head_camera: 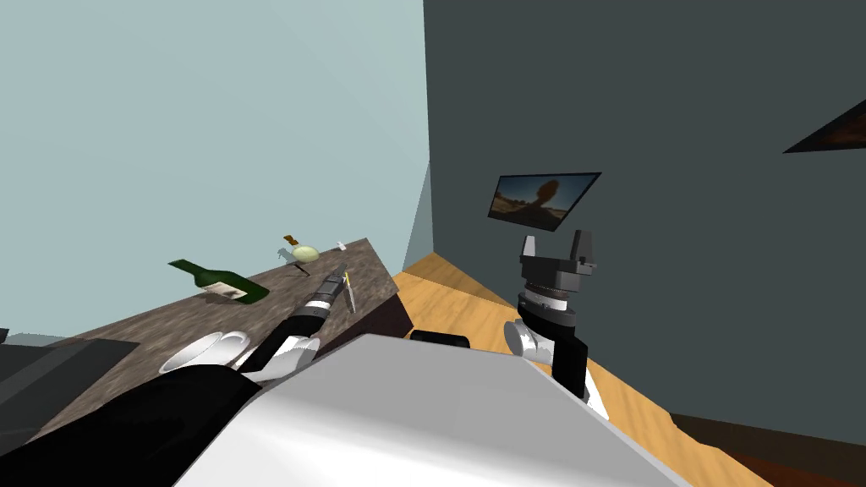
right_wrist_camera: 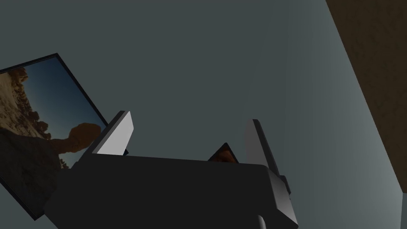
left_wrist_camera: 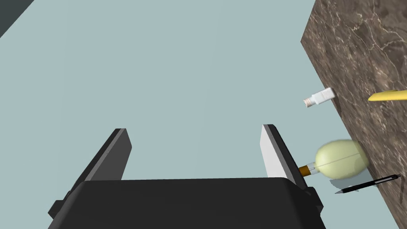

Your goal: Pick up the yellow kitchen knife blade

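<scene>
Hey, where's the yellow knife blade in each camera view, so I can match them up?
Head view: yellow knife blade on the marble counter, beside the left end effector.
Left wrist view: yellow knife blade on the counter, just past the small white bottle.
Right wrist view: right end effector, open, raised away from the counter.
Shared landmark: pale round bottle.

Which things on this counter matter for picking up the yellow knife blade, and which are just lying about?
For the job: yellow knife blade; left pincer, open.
Lying about: green bottle; pale round flask; small white bottle; black pen.
</scene>
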Tool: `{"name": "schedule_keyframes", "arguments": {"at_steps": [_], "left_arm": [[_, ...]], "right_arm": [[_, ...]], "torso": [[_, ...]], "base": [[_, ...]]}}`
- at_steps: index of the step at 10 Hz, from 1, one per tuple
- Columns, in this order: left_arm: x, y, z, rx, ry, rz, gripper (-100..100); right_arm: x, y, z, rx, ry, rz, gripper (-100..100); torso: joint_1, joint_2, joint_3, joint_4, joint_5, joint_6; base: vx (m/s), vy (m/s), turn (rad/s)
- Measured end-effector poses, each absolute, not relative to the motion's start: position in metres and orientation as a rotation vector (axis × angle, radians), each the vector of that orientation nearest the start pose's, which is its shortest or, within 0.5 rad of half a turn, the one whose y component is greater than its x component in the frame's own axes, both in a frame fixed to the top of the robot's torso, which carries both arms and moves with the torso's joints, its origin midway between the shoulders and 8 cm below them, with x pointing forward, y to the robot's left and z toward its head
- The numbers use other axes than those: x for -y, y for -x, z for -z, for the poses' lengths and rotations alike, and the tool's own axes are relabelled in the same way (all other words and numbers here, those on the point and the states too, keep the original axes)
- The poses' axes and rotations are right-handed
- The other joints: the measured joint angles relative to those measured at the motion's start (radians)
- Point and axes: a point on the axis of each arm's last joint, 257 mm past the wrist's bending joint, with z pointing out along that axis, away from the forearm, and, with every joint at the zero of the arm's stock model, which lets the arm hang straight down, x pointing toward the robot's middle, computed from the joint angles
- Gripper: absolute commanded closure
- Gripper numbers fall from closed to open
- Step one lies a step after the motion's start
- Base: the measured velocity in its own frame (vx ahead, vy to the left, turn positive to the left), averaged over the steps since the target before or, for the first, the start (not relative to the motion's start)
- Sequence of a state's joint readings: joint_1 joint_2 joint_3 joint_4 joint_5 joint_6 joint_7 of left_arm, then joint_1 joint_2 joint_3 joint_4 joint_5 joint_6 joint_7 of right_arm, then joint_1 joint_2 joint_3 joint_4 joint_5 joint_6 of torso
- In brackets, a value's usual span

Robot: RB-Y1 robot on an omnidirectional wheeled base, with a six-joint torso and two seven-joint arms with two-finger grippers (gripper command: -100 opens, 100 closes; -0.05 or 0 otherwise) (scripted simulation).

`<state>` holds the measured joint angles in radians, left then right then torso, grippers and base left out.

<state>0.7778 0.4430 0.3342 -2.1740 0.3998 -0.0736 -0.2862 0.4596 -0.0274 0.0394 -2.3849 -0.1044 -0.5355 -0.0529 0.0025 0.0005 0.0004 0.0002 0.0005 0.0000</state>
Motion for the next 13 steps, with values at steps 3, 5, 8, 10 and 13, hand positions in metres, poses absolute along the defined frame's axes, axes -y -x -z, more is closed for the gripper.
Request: {"name": "schedule_keyframes", "arguments": {"at_steps": [3,5,8,10,13], "left_arm": [[-0.488,-0.311,0.159,-1.329,1.009,0.592,-100],[-0.502,-0.302,0.174,-1.379,1.055,0.548,-100],[-0.516,-0.291,0.193,-1.445,1.115,0.494,-100],[-0.53,-0.278,0.21,-1.506,1.164,0.444,-100],[-0.544,-0.265,0.226,-1.566,1.22,0.398,-100]], "right_arm": [[0.267,-0.315,-0.087,-0.436,-0.58,-1.514,0],[0.267,-0.315,-0.087,-0.436,-0.58,-1.514,0],[0.267,-0.315,-0.087,-0.436,-0.58,-1.514,0],[0.267,-0.315,-0.087,-0.436,-0.58,-1.514,0],[0.267,-0.315,-0.087,-0.436,-0.58,-1.514,0]], "torso": [[-0.001,-0.001,0.0,0.0,0.0,0.0],[0.0,-0.001,0.0,0.0,0.0,0.0],[-0.001,-0.001,-0.001,0.0,0.0,0.0],[0.0,-0.001,-0.001,0.0,0.0,0.0],[-0.001,-0.001,-0.001,0.0,0.0,0.0]], "base": [[-0.004,0.009,-0.088],[-0.002,0.017,-0.124],[0.0,0.01,-0.085],[0.002,0.019,-0.129],[0.004,0.013,-0.083]]}}
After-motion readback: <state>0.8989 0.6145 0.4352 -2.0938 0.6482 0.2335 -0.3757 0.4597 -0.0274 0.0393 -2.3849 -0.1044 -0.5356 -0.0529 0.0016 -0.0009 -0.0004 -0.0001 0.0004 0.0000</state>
